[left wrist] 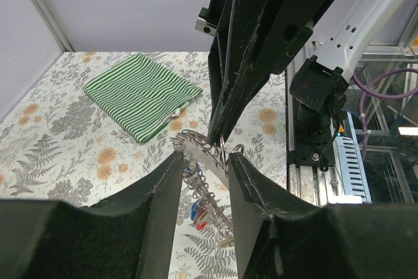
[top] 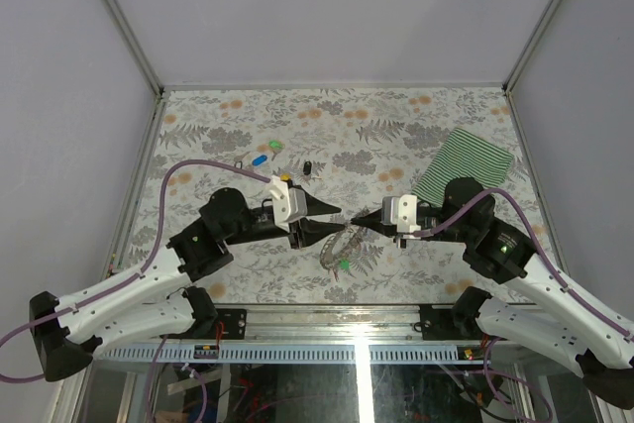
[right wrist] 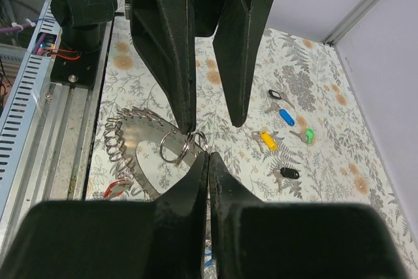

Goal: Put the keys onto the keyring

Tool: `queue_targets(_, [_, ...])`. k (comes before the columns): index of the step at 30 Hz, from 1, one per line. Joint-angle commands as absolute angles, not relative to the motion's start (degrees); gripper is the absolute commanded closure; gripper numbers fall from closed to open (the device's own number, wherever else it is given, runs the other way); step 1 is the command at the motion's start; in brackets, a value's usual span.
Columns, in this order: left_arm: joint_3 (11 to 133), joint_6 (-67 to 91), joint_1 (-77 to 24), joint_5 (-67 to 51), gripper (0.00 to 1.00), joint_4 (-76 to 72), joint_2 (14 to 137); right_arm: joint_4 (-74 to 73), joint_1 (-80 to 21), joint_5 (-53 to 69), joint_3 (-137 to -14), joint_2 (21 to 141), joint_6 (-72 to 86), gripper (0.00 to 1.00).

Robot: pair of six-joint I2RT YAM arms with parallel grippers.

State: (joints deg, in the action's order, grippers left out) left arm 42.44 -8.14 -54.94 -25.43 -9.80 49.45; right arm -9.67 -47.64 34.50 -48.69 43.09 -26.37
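Observation:
The keyring [right wrist: 139,155] [top: 338,246], a flat grey ring edged with small wire loops, is tilted up off the table between both arms. My right gripper [right wrist: 208,155] is shut on its edge beside a few small split rings [right wrist: 176,145]. A red key [right wrist: 116,189] and a blue one [left wrist: 193,210] hang on the keyring. My left gripper [left wrist: 206,156] stands open, its fingers [right wrist: 185,63] on either side of the split rings, one tip touching them. Loose keys lie beyond: yellow [right wrist: 268,140], blue [right wrist: 286,117], green [right wrist: 308,136] and two black ones [right wrist: 289,173].
A folded green striped cloth [top: 464,167] lies at the back right of the flowered table. A green key tag [top: 344,264] shows under the keyring. The metal rail [top: 327,322] and both arm bases run along the near edge. Grey walls enclose three sides.

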Motion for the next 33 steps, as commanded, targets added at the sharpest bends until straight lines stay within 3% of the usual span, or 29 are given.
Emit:
queue_targets(1, [44.7, -6.8, -55.1, -23.9, 0.67, -14.1, 49.9, -4.7, -48.0, 35.0, -51.6, 42.3, -26.4, 1.0])
queue_targets(33, [46.8, -7.2, -55.2, -23.7, 0.67, -12.2, 52.4, -4.8, -48.0, 35.4, -51.9, 42.7, -25.4, 1.0])
